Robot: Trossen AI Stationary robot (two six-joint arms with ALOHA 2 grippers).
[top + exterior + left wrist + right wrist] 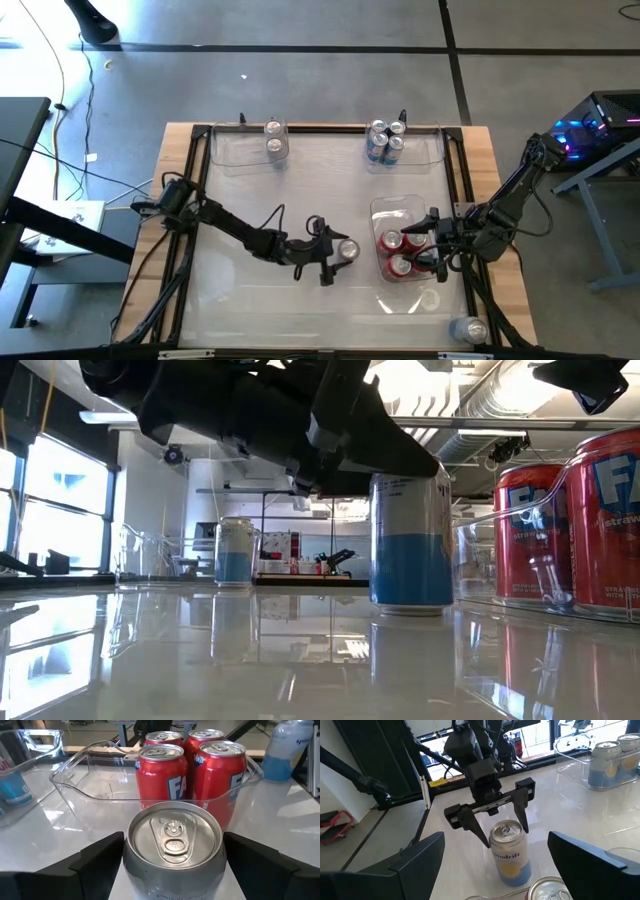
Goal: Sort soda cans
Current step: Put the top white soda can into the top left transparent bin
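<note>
1. My left gripper stands wide open around a silver-and-blue can at mid-table; its fingers flank the can, and I cannot tell whether they touch it.
2. My right gripper is also wide open, holding nothing, over the clear bin with the red cans.
3. The flanked can stands upright, silver top with its tab closed, pale body with a blue lower band; in the right wrist view I read "indrift" on it.
4. Four red cans stand upright in the bin, showing large white letters "FA".
5. More cans sit in two far bins: two silver-topped ones and a blue cluster. One more can stands at the near right edge of the table.
</note>
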